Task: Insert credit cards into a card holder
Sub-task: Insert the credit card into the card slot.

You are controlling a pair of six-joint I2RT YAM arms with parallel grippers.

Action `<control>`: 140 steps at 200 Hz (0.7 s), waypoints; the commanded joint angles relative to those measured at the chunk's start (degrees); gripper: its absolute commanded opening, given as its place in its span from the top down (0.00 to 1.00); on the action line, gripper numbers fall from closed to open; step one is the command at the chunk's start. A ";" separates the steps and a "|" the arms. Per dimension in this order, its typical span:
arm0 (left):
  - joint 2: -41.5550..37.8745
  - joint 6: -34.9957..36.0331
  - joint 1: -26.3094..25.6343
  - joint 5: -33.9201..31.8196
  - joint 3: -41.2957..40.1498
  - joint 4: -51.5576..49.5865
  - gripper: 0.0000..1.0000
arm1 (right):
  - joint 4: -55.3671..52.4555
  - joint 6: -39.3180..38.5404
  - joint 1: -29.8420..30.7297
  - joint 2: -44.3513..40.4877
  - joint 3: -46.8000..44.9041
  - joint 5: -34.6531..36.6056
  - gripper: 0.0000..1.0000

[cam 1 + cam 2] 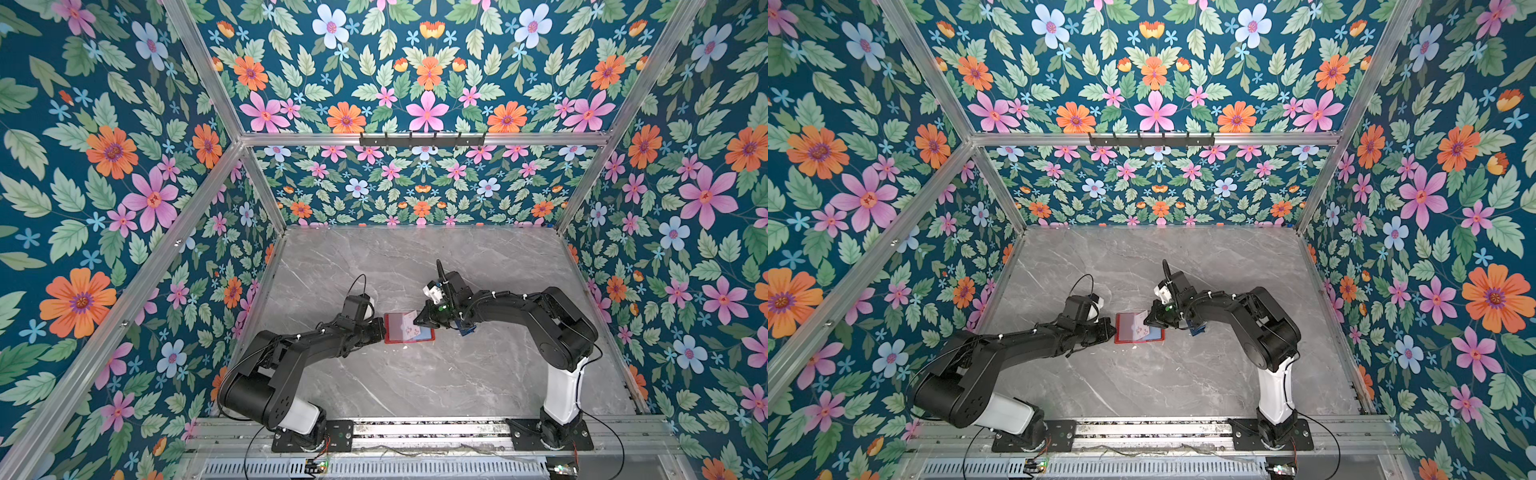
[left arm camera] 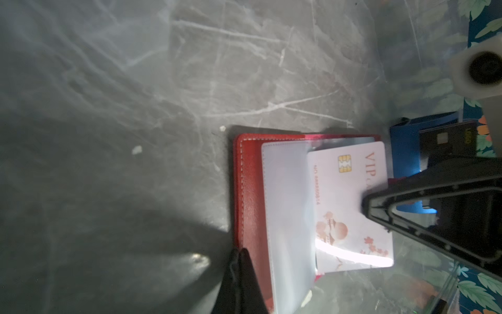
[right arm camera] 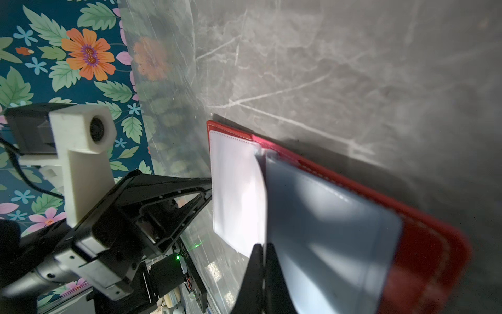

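Note:
The red card holder (image 1: 392, 332) (image 1: 1124, 332) lies open on the marble table, its clear sleeves (image 2: 285, 206) turned up. A whitish-pink credit card (image 2: 347, 190) (image 1: 409, 322) marked VIP stands tilted over it, one long edge tucked behind a sleeve. My right gripper (image 1: 417, 320) (image 1: 1146, 320) (image 3: 263, 246) is shut on the card's opposite edge. My left gripper (image 1: 384, 330) (image 1: 1115, 331) (image 2: 240, 251) is shut with nothing between its fingers, its tip against the holder's red cover (image 2: 250, 190) at the outer edge. A bluish clear sleeve (image 1: 424, 333) shows in the holder's right half.
A small blue tray (image 1: 467, 329) (image 2: 404, 152) stands just right of the holder, under the right wrist, with a dark card (image 2: 448, 138) in it. Flowered walls close the table on three sides. Both arm bases sit on the front rail (image 1: 428, 428).

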 commanded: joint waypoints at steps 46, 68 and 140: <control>0.35 -0.28 -0.34 -0.65 -0.50 -0.52 1.00 | 7.22 3.41 0.12 0.32 -2.42 -0.54 1.00; 0.42 -0.30 -0.39 -0.77 -0.50 -0.56 1.00 | 9.00 4.55 0.18 0.48 -2.83 -1.16 1.00; 0.89 -0.20 -0.52 -1.61 -0.42 -0.91 1.00 | 11.63 6.25 0.17 1.75 -3.88 -2.40 1.00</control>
